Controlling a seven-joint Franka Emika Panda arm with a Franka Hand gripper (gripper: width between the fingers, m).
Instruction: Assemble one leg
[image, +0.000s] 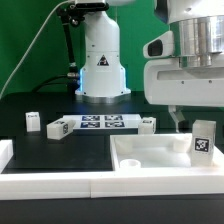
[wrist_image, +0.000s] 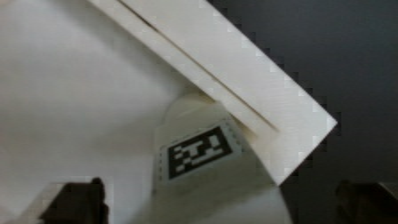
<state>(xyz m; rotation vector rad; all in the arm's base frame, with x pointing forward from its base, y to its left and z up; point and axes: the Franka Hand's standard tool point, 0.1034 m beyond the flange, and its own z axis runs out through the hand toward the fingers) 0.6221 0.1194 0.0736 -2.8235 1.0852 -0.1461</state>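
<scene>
1. The leg (image: 203, 139) stands upright on the large white tray-like panel (image: 150, 158), at the panel's end toward the exterior view's right, close to the near right corner of the black table (image: 60, 150). Its black-and-white tag faces the exterior camera.
2. The gripper (image: 176, 120) hangs from the arm above the panel, in line with the leg in the exterior view and slightly farther back. One thin finger shows below the white housing, with its tip level with the leg's upper part.
3. In the exterior view the finger and the leg look apart, with a narrow gap between them; contact cannot be confirmed.
4. In the wrist view the two dark fingertips (wrist_image: 75, 202) stand wide apart, and the leg (wrist_image: 217, 160) with its tag lies between them but farther out, not pinched. The pincer is spread and holds nothing.
5. The wrist view also shows the panel's raised white rim (wrist_image: 231, 70) running diagonally behind the leg.
6. Toward the middle of the table lies the long white marker board (image: 100, 124) with several tags, in front of the robot base (image: 102, 62).
7. A small white block (image: 32, 121) stands toward the table's left edge in the exterior view, well apart from the gripper.
</scene>
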